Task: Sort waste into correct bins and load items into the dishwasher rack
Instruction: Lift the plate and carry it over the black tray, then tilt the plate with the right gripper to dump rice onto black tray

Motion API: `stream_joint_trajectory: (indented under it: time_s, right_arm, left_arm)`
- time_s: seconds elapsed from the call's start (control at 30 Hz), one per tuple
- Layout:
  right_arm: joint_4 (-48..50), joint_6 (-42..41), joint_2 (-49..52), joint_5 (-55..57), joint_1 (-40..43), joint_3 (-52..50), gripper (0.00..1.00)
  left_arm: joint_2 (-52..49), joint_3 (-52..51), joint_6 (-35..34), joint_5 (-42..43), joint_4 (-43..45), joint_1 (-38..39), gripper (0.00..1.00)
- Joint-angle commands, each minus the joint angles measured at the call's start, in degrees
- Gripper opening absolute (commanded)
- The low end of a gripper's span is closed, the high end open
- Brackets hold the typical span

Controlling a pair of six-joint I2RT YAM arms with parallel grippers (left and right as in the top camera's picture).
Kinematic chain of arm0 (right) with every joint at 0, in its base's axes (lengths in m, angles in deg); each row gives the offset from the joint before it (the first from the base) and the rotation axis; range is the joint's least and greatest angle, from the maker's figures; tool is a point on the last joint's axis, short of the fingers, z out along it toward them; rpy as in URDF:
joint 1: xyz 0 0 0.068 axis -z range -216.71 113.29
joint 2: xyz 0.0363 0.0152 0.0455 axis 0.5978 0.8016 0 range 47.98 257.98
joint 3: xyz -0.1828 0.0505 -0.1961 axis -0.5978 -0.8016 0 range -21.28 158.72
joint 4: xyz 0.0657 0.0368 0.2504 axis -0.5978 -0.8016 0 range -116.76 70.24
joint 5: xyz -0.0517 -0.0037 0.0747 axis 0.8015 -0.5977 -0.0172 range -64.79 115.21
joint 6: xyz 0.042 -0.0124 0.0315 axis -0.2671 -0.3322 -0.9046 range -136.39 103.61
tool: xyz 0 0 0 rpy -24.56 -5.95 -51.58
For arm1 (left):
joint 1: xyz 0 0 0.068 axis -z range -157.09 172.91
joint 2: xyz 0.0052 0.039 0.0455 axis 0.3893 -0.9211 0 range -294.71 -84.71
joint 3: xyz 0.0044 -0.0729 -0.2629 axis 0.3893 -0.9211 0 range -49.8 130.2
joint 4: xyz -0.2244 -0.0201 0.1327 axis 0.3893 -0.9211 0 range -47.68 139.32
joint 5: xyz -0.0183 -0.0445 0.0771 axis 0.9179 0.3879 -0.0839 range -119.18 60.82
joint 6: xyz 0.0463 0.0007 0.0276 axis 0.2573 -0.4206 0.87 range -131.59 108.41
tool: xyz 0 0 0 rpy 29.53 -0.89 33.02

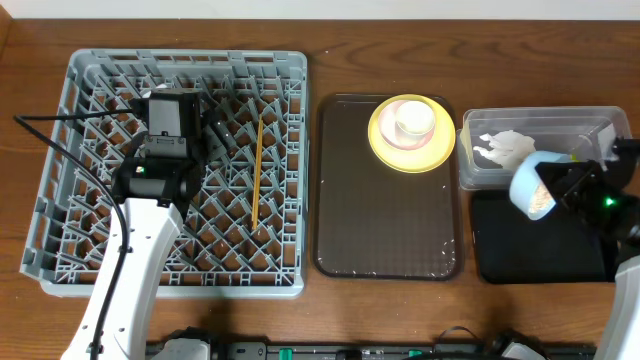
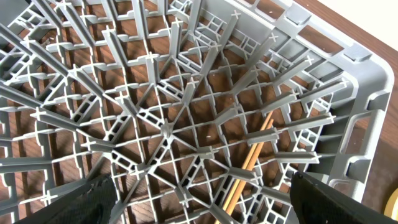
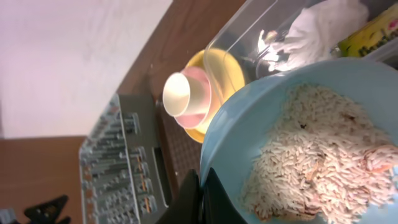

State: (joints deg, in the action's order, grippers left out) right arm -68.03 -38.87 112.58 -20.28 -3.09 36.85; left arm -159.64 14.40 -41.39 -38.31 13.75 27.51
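Note:
My right gripper is shut on the rim of the light blue bowl, tilted over the black tray; the bowl holds pale rice scraps. The clear tub holds the white napkin and a yellow-green wrapper. The yellow plate carries a pink bowl with the white cup in it. My left gripper is open above the grey rack, where the chopsticks lie; they also show in the left wrist view.
A dark brown serving tray lies between the rack and the bins, with the plate on its far right corner. The wooden table's far edge meets a pale wall.

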Motion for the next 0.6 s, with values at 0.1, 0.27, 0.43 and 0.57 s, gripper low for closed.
stream_joint_trajectory:
  time_s: [0.1, 0.27, 0.43, 0.57]
  right_arm:
    - [1.7, -2.8, -0.5, -5.7, 3.2, 0.0, 0.01]
    - [7.4, -7.8, -0.5, -6.0, 4.7, -2.0, 0.01]
    - [13.5, -11.6, -0.5, -6.0, 5.3, -6.6, 0.01]
    - [18.7, -14.5, -0.5, -6.0, 5.3, -11.3, 0.01]
  left_arm:
    - [0.1, 0.5, 0.1, -0.1, 0.0, -0.2, 0.91]
    - [0.1, 0.5, 0.1, -0.1, 0.0, -0.2, 0.91]
    - [0.1, 0.5, 0.1, -0.1, 0.0, -0.2, 0.91]
    - [0.1, 0.5, 0.1, -0.1, 0.0, -0.2, 0.91]
